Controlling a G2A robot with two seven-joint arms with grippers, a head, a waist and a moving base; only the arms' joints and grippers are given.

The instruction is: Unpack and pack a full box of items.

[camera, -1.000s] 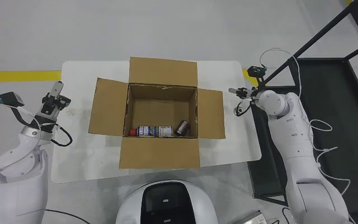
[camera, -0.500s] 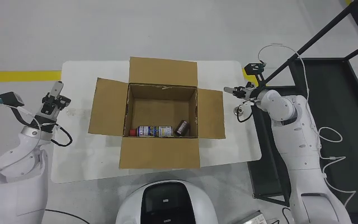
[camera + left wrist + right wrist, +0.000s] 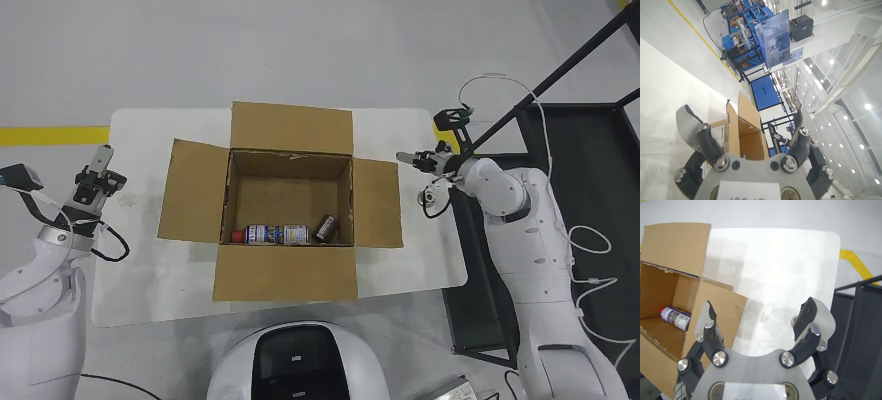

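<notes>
An open cardboard box (image 3: 290,135) stands in the middle of the white table (image 3: 400,125), all of its flaps folded outward. Inside, along its near wall, lie a spray can (image 3: 270,234) with a red cap and a small dark jar (image 3: 326,227). My left gripper (image 3: 98,172) is held open above the table's left edge, well clear of the box (image 3: 749,121). My right gripper (image 3: 410,159) is open and empty above the table just right of the box's right flap. The right wrist view shows the box (image 3: 676,243) with the spray can (image 3: 676,318) inside and the open gripper (image 3: 761,311).
A black metal rack (image 3: 590,190) stands close to the table's right edge, beside my right arm. A yellow floor line (image 3: 50,135) runs behind the table on the left. Bare table surface lies on both sides of the box.
My right gripper has shifted a little to the left, toward the box's right flap. The left arm and the box contents have not moved.
</notes>
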